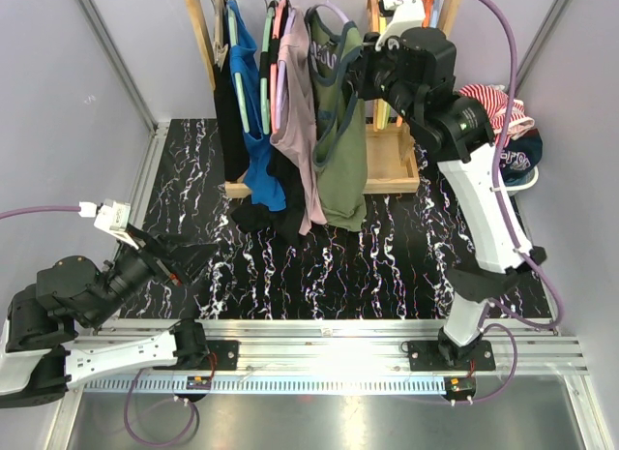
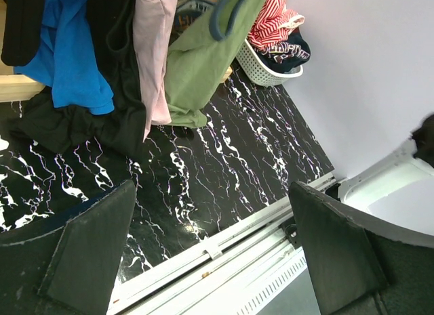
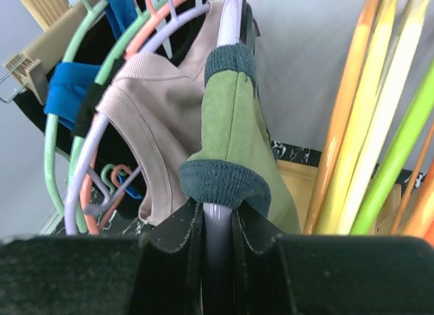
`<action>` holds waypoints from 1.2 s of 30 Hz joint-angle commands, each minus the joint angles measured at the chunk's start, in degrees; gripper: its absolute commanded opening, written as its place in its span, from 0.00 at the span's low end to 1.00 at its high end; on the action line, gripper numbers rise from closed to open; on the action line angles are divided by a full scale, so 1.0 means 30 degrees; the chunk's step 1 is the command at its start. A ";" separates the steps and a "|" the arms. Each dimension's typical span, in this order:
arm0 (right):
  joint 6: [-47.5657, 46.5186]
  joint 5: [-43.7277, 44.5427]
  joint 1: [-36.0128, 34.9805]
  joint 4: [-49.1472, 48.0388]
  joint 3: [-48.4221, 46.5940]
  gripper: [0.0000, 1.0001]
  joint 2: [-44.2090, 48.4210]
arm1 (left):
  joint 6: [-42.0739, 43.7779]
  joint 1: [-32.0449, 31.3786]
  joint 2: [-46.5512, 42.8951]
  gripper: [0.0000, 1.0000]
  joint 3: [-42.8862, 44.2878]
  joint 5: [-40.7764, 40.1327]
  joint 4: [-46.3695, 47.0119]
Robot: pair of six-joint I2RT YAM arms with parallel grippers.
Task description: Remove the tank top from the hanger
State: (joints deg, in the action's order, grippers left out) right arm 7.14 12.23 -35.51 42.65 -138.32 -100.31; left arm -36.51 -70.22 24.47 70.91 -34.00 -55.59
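1 pink top (image 1: 295, 131) touching tank top (image 1: 343, 160) | right claw (image 3: 217, 228) clamps hanger (image 3: 229, 20)

The left fingers (image 2: 85, 257) were broad, matte dark-grey wedges with pale, scuffed edges. The right fingers (image 3: 169, 235) were black pads with fine dotted rims. Behind the right fingers, the right arm (image 1: 484, 194) ran from bulky black motor housings into smooth white links, with a purple cable (image 1: 510, 73) looping alongside. Behind the left fingers, the left arm (image 1: 97, 281) had the same black joints and white links. A white plug block (image 1: 111, 218) there took its own purple lead (image 1: 39, 211).
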 commanded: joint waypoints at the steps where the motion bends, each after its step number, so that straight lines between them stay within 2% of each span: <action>1: 0.0404 -0.0853 0.0029 0.4902 -0.5264 0.00 -0.2036 | 0.0071 -0.0032 0.0017 0.99 0.0356 -0.0562 0.0806; 3: 0.0755 -0.0796 0.0058 0.6255 -0.5049 0.00 -0.2306 | 0.0100 -0.0003 0.0018 0.99 0.0327 -0.0562 0.0894; 5: 0.0815 -0.0911 0.0029 0.5475 -0.2157 0.00 -0.1489 | 0.0129 -0.0003 0.0134 0.99 0.0297 -0.0591 0.0982; 7: 0.0960 -0.0766 0.0058 0.2346 0.1610 0.00 0.0530 | 0.0188 -0.0032 0.0164 0.99 0.0209 -0.0591 0.1041; 9: 0.0874 -0.0009 0.0029 -0.0200 0.3152 0.00 0.1907 | 0.0188 -0.0032 0.0281 0.99 0.0180 -0.0591 0.1070; 11: 0.0757 0.0550 0.0029 -0.0680 0.3246 0.00 0.2060 | 0.0247 -0.0032 0.0398 0.99 0.0209 -0.0591 0.1157; 21: 0.0024 0.2016 0.0029 -0.8818 0.5823 0.00 0.3348 | 0.0686 -0.0003 0.1101 0.99 0.0502 -0.0679 0.1246; 26: -0.0560 0.2252 0.0029 -1.1899 0.8369 0.00 0.5044 | 0.0657 -0.0032 0.1189 0.99 0.0532 -0.0796 0.1333; 31: -0.0797 0.1843 0.0029 -1.3484 1.0097 0.00 0.6277 | 0.0774 -0.0032 0.1482 0.99 0.0678 -0.0796 0.1363; 36: -0.0680 0.1170 0.0029 -1.1703 0.9780 0.00 0.6893 | 0.0979 -0.0032 0.1951 0.99 0.0970 -0.0738 0.1393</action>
State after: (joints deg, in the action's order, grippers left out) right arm 5.80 16.73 -35.51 16.43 -107.11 -84.14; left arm -34.72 -70.22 28.69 71.66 -34.96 -54.30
